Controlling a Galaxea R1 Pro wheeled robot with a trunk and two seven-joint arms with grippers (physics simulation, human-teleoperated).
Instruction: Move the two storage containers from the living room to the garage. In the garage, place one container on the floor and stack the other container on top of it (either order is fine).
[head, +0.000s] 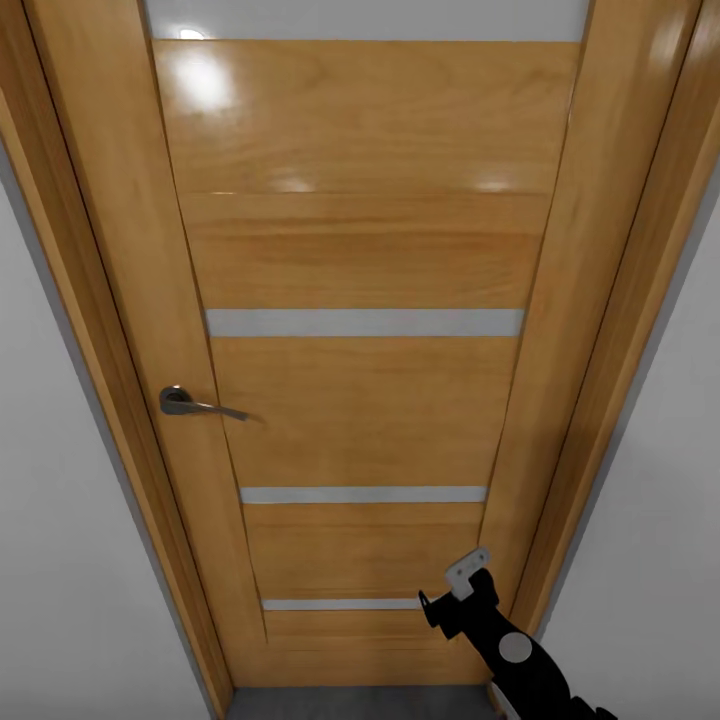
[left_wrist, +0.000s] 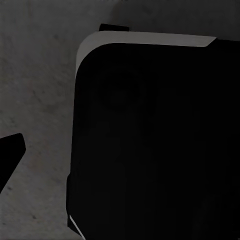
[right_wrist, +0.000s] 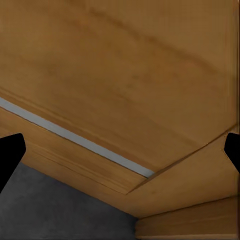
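The door (head: 365, 260) is warm oak-look wood, glossy enough near the top of the frame to catch bright glints, crossed by matt frosted strips (head: 365, 322), with a dull metal handle (head: 198, 404). Below, the floor (right_wrist: 55, 210) is rough, mottled dark grey concrete, and the robot's body (left_wrist: 160, 140) is matt black plastic.

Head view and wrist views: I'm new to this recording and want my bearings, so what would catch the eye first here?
A shut oak door with frosted strips fills the head view, its metal handle on the left side. The right gripper is raised close to the door's lower right, fingers wide apart in the right wrist view. Dark grey concrete floor runs beneath the door.
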